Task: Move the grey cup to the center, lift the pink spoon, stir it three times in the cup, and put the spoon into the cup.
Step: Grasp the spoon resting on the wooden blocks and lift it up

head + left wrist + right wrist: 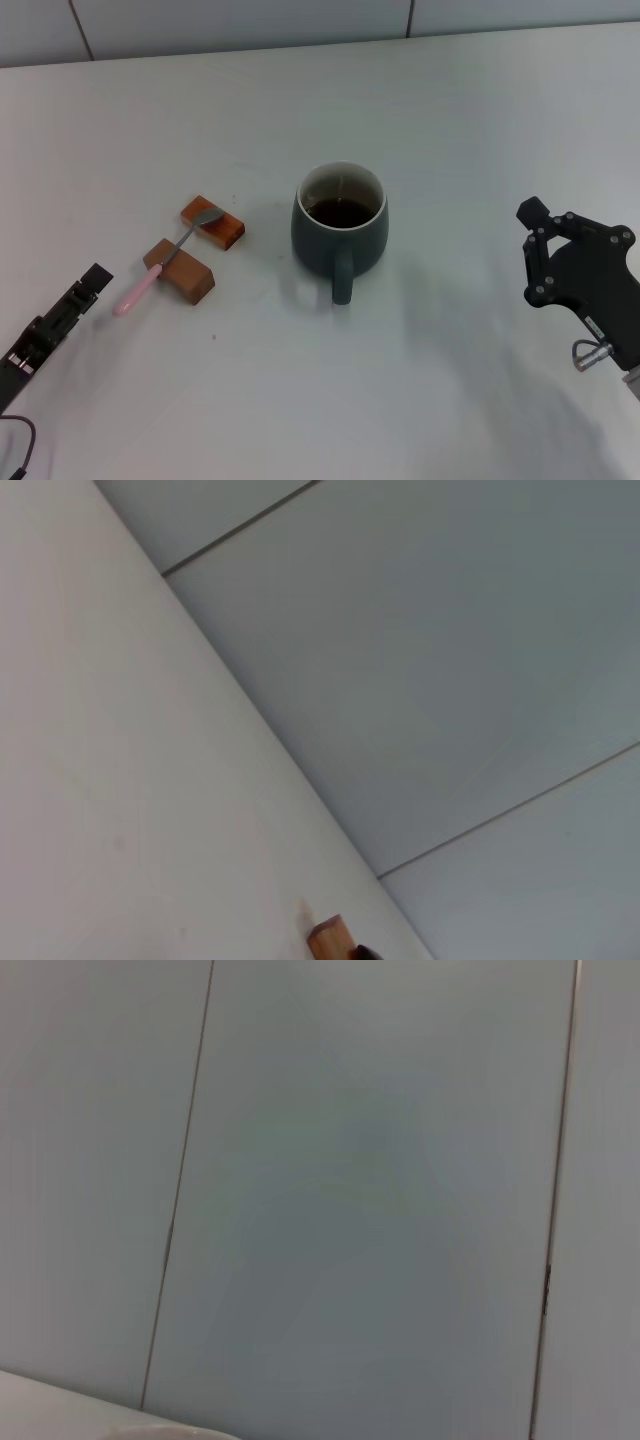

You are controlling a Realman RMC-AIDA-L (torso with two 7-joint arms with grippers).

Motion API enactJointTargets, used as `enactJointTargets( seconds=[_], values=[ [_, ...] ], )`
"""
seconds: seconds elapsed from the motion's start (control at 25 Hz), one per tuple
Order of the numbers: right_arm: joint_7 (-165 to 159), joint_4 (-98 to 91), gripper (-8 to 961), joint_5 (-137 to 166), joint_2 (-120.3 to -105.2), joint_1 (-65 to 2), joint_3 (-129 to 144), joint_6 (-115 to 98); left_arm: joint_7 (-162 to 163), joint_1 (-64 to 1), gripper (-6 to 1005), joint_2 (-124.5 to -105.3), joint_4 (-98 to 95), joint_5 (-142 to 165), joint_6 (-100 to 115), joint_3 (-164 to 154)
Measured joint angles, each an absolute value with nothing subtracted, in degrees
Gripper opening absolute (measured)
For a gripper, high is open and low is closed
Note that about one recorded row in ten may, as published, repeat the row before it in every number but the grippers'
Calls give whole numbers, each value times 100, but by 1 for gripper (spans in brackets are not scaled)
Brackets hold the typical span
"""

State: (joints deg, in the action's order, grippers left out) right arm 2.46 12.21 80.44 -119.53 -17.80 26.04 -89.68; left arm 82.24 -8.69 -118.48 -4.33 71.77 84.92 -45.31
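Note:
The grey cup (339, 227) stands upright near the middle of the white table, handle toward me, with dark brown liquid inside. The pink spoon (165, 263) lies to its left across two orange-brown wooden blocks, silver bowl on the far block (212, 221) and pink handle sticking out past the near block (179, 270) toward my left gripper. My left gripper (92, 283) is low at the front left, a short way from the handle's end, holding nothing. My right gripper (535, 216) is off to the right of the cup, well apart from it, holding nothing.
The white table (420, 380) ends at a tiled wall (300, 20) at the back. The left wrist view shows the table, the wall and the corner of one wooden block (328, 941). The right wrist view shows wall tiles (380, 1190) and a piece of the table.

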Motion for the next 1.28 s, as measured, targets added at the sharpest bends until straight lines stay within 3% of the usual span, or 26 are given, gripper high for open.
enactJointTargets(
  seconds=[1.28],
  values=[
    [240,1158,-1,8050,-11944,-1802,2610,-8920,8240,-1066,703,-11865,-19,7198,8338,-4541]
  ],
)
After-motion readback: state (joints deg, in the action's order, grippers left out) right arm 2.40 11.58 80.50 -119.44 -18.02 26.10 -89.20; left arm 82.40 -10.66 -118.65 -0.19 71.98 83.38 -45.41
